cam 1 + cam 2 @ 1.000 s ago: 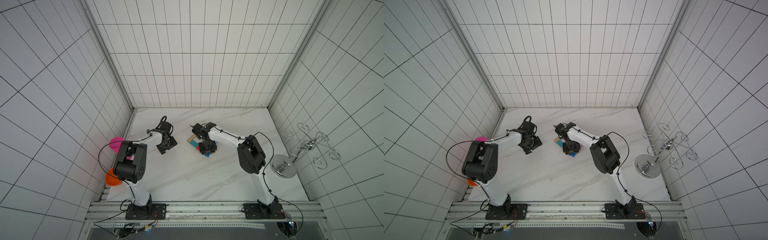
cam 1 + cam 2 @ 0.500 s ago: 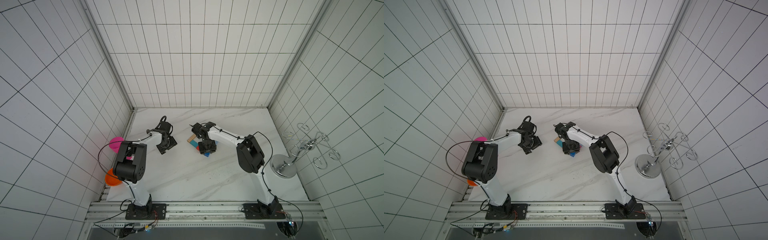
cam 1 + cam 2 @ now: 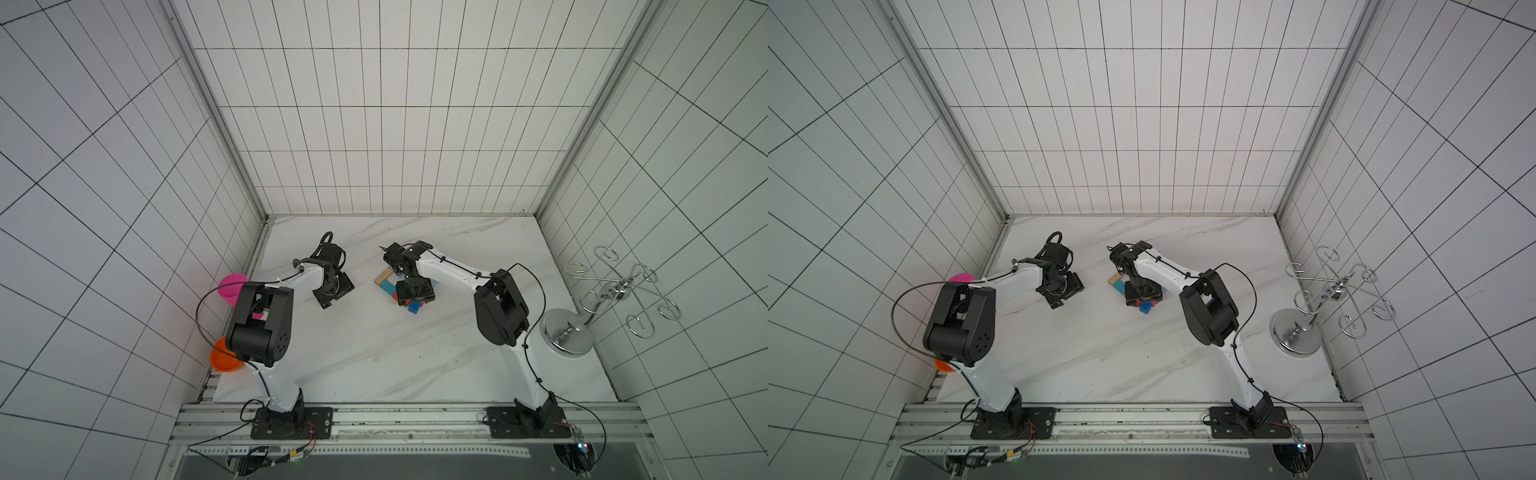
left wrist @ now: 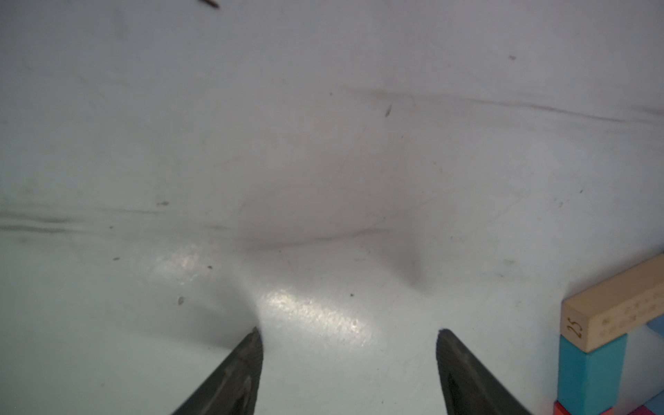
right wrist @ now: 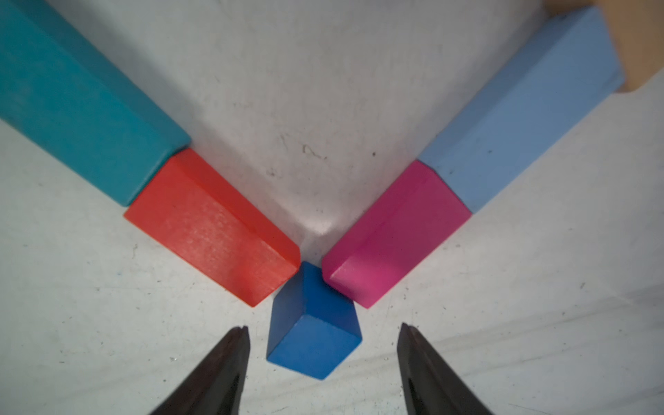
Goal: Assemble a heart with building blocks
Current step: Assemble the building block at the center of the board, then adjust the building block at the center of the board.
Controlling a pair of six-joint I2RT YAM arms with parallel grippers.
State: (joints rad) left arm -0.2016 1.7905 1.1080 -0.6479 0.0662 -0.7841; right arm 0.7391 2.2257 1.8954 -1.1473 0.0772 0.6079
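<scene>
The heart (image 3: 388,282) of building blocks lies mid-table, mostly hidden under my right arm in both top views. The right wrist view shows its lower point. There a teal block (image 5: 79,104) and a red block (image 5: 212,230) form one side, and a light blue block (image 5: 521,107) and a magenta block (image 5: 395,233) form the other. The blue cube (image 5: 314,323) stands at the tip, touching both. My right gripper (image 5: 325,327) is open, its fingers on either side of the cube and apart from it. My left gripper (image 4: 350,330) is open over bare table, left of the heart's tan block (image 4: 618,305).
A pink goblet (image 3: 232,284) and an orange bowl (image 3: 224,359) sit at the table's left edge, behind my left arm. A chrome wire rack (image 3: 582,328) stands at the right edge. Tiled walls enclose the table on three sides.
My right gripper's jaws have spread apart over the heart's tip, and the blue cube stands free between them. Neither arm has visibly shifted.
</scene>
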